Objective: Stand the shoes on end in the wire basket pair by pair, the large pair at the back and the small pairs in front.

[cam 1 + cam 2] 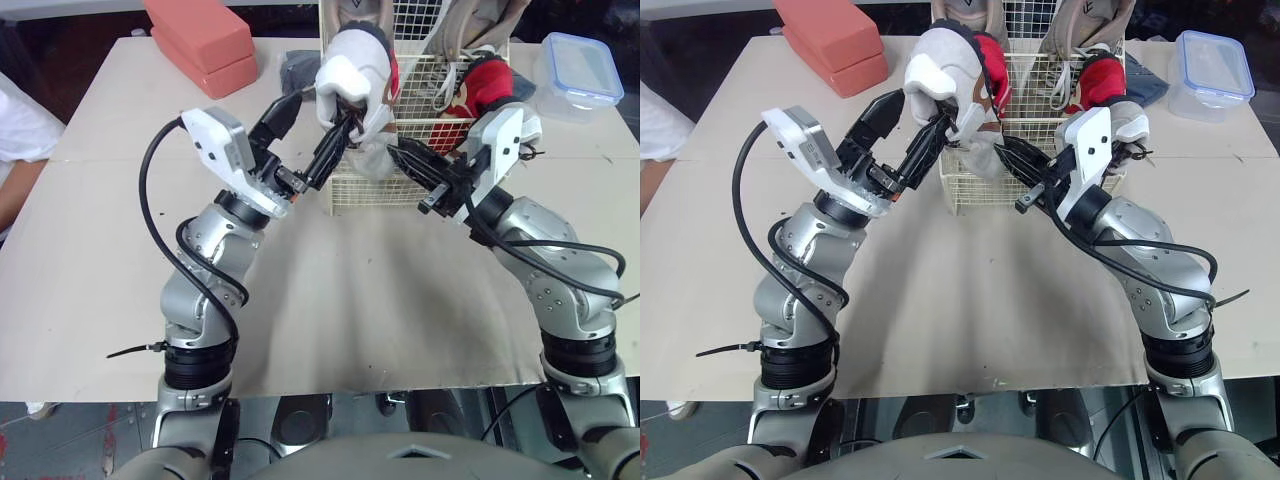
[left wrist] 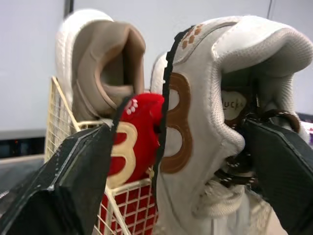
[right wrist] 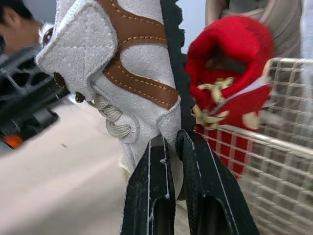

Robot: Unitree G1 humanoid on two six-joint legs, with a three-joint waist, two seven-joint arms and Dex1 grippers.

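Table carries the wire basket at the middle of its far edge. The large beige pair stands at the basket's back, a red shoe at its front right. The white shoe hangs heel-up, long axis near vertical, over the basket's front-left corner. The right gripper pinches its toe between narrow jaws. The left gripper, jaws wide, straddles its heel.

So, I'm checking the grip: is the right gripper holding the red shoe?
No, the right gripper pinches the white shoe, while the red shoe sits in the wire basket.
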